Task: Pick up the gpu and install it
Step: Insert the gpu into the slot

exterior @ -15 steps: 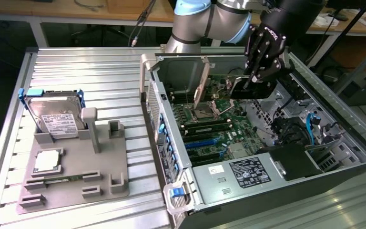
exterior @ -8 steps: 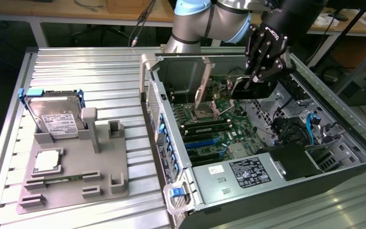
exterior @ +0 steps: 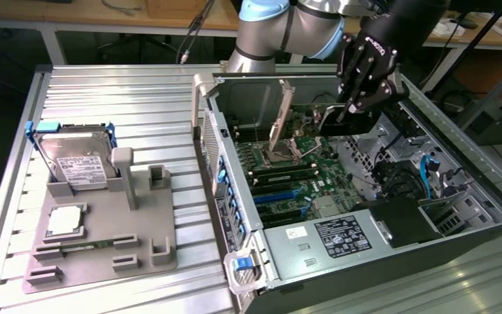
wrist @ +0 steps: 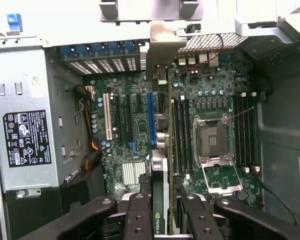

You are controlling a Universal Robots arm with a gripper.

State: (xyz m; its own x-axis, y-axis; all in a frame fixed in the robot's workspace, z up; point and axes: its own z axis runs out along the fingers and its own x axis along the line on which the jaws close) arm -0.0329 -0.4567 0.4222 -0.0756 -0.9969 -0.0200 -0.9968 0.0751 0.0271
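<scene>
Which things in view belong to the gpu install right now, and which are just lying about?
In the job:
- gpu, held edge-on over the motherboard
- gripper, shut on it
- open computer case

Lying about:
- hard drive in the grey fixture tray
- CPU on that tray
- power supply

The card (wrist: 162,150) held in the black gripper (wrist: 161,220) has a green board, a silver end bracket and a black edge with a small green logo. The motherboard (wrist: 210,100) is dark green, with 1 blue slot (wrist: 151,117), 1 white slot (wrist: 108,116) and black slots beside them. The computer case (exterior: 486,196) is black outside and pale grey metal inside, with blue clips (exterior: 233,216) along one wall. The power supply (wrist: 25,135) is grey with a black label printed in white. The hard drive (exterior: 78,163) is silver with a white label, sitting in a grey holder (exterior: 102,261) on a ribbed silver table (exterior: 112,98).
</scene>
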